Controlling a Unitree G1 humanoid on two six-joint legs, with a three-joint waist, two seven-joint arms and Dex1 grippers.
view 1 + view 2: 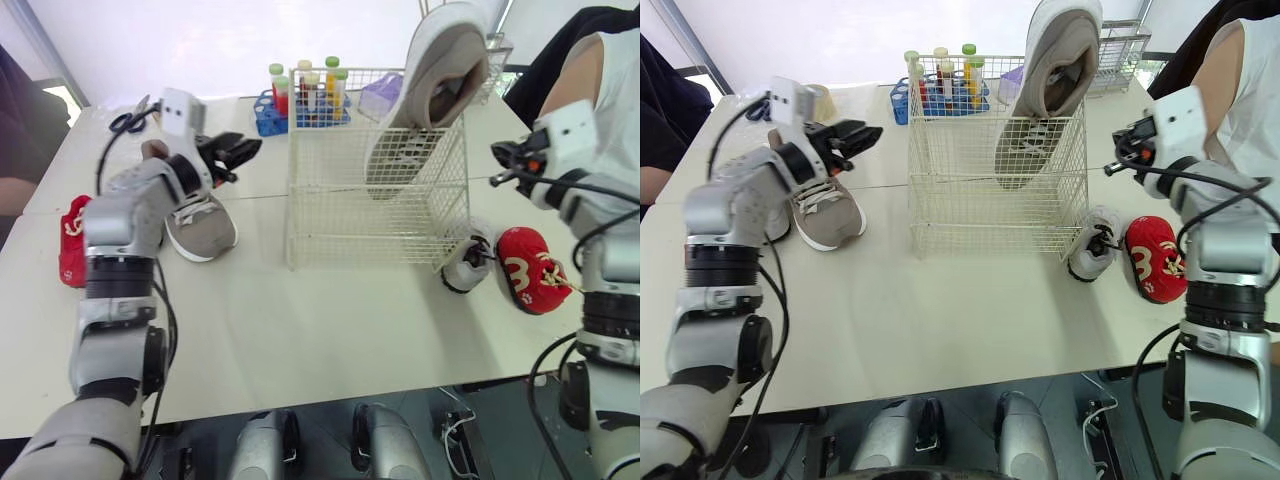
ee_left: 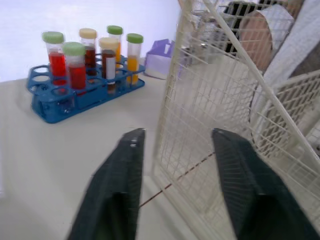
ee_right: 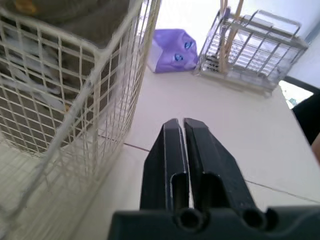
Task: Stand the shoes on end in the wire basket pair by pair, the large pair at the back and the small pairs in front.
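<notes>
The white wire basket (image 1: 330, 215) stands mid-table. One large grey shoe (image 1: 425, 90) stands on end in its right part, toe down, rising well above the rim. Its mate (image 1: 200, 225) lies flat on the table left of the basket. My left gripper (image 1: 245, 152) hovers open just above that shoe, pointing at the basket; its wrist view shows the fingertips (image 2: 132, 137) close to the basket's side. A small grey shoe (image 1: 467, 262) and a small red shoe (image 1: 530, 270) lie right of the basket. Another red shoe (image 1: 72, 240) lies far left. My right gripper (image 3: 179, 122) is shut and empty, raised right of the basket.
A blue rack of capped tubes (image 1: 300, 100) and a purple box (image 1: 380, 95) stand behind the basket. Scissors (image 1: 128, 120) lie at the back left, a wire dish rack (image 1: 1120, 60) at the back right. A person (image 1: 590, 60) sits at the right corner, another at the left edge.
</notes>
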